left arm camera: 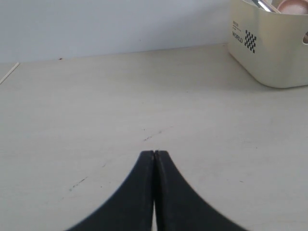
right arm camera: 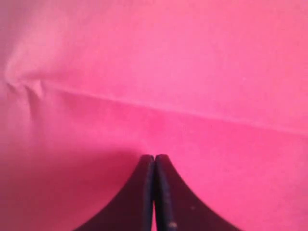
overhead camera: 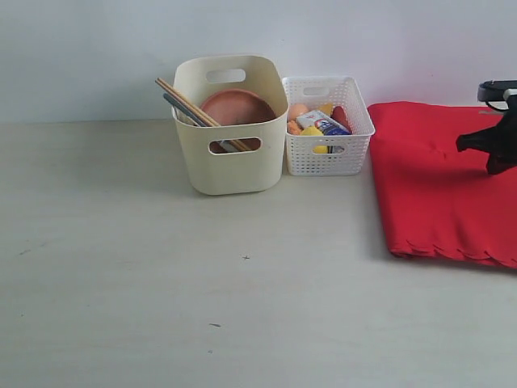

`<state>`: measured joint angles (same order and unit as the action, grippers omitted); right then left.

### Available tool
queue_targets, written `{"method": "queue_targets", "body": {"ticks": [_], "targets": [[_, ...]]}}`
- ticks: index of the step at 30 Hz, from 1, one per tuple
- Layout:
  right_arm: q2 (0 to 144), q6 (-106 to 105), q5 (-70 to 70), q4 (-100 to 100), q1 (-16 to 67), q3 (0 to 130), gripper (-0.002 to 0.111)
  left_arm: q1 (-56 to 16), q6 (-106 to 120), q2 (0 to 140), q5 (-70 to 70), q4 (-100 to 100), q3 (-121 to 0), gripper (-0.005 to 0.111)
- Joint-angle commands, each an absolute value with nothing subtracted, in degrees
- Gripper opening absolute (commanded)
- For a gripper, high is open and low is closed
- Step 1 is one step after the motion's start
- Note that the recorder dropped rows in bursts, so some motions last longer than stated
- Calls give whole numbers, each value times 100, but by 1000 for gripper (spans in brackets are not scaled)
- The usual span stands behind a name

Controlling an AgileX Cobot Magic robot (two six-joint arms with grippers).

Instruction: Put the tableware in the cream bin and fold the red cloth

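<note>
Finishing the fold, I judge: plate (overhead camera: 237, 107) and chopsticks (overhead camera: 186, 101) sit in the cream bin (overhead camera: 230, 166), red cloth (overhead camera: 440, 186) looks doubled on the bench (overhead camera: 161, 283), right of the white basket (overhead camera: 307, 158). Right jaws shut tight above cloth, left jaws shut over bare bench. Next: smooth or retreat.

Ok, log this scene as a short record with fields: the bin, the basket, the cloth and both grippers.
cream bin: upright at the back of the table; chopsticks and brown plate show inside
white basket: right beside the bin, holding food and a milk carton
red cloth: flat on the right; scalloped front edge looks layered, so probably folded
left gripper: shut, over bare table, holding nothing
right gripper: shut, over the red cloth
</note>
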<state>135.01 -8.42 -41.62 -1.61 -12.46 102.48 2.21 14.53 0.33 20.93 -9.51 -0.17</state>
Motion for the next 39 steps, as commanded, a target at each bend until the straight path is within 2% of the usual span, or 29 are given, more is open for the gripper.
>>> {"method": "queue_targets", "body": {"ticks": [1,8,23,34,39], "targets": [[13534,-826,-3713,-102,-1244,10224,0,237,1463,0,2056,-932,0,0],[14139,-794,-4174,0,-1244,10900,0,237,1463,0,2056,-932,0,0],[14567,-584,-4173,0,-1232,11588,0,237,1463,0,2056,-932,0,0],[13306,-584,-5305,-139,-1232,11486,0,237,1463,0,2056,-932,0,0],[12417,-600,-5608,-447,-1232,10970,0,237,1463,0,2056,-932,0,0]]}}
